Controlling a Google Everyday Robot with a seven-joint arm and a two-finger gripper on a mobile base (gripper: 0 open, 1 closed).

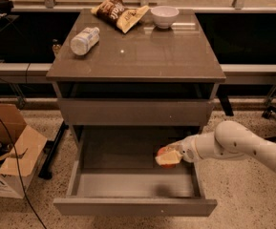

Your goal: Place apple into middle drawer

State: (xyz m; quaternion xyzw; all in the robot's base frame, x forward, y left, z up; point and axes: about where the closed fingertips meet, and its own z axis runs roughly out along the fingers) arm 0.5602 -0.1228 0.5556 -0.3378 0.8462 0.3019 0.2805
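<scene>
The round red apple (162, 150) is sitting in the grasp of the two-finger gripper (167, 158), down inside the open wide grey middle drawer (135, 207). It is toward the drawer's right side, about midway between the near front and the far end. Whether the fruit is touching the matte grey floor cannot be told. The pale fingers (169, 161) are gripping the apple from its near side and covering most of it, so only its red left and lower edges are showing.

At the left, an open brown cardboard box (13, 149) is standing on the speckled floor (252, 204) beside the cabinet, with a thin black cable (6, 128) trailing across it. On the brown-grey cabinet top (142, 61), a clear plastic bottle with a white label (85, 40) is lying on its side at the left. A brown and yellow snack bag (120, 12) is lying at the far edge near the middle. A small white bowl (164, 16) is standing upright just right of it.

Under the top, a closed grey drawer front with a dark recess along its upper edge (136, 111) is sitting flush. The middle drawer is standing pulled out toward the near side below it. From the right, the white robot arm (245, 147) is reaching leftward over the drawer's right wall, carrying the gripper at its left end.
</scene>
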